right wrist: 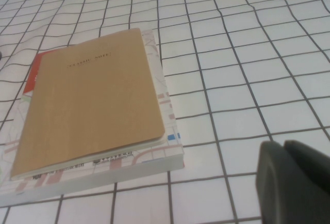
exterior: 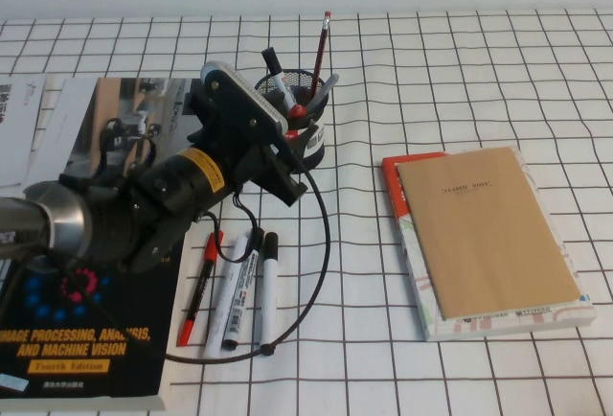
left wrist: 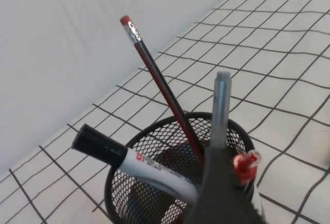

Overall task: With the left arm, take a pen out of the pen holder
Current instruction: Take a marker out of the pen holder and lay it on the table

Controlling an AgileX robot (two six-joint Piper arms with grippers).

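A black mesh pen holder (exterior: pixel 305 85) (left wrist: pixel 135 144) stands on the gridded cloth behind centre. It holds a red-and-black pencil (exterior: pixel 323 50) (left wrist: pixel 157 77), a white marker with a black cap (left wrist: pixel 105 149), a clear grey pen (left wrist: pixel 221 105) and a red-tipped pen (left wrist: pixel 245 164). My left gripper (exterior: pixel 299 143) (left wrist: pixel 273 170) is at the holder's rim and stands open. One dark finger (left wrist: pixel 219 193) lies against the red-tipped pen, and nothing is clamped. My right gripper (right wrist: pixel 283 143) is shut over bare cloth beside the books and is out of the high view.
Four loose pens (exterior: pixel 235 287) lie on the cloth beside a large textbook (exterior: pixel 96 339) under my left arm. A tan notebook on a stack of books (exterior: pixel 488 239) (right wrist: pixel 93 100) lies to the right. Papers (exterior: pixel 14 119) sit at the far left.
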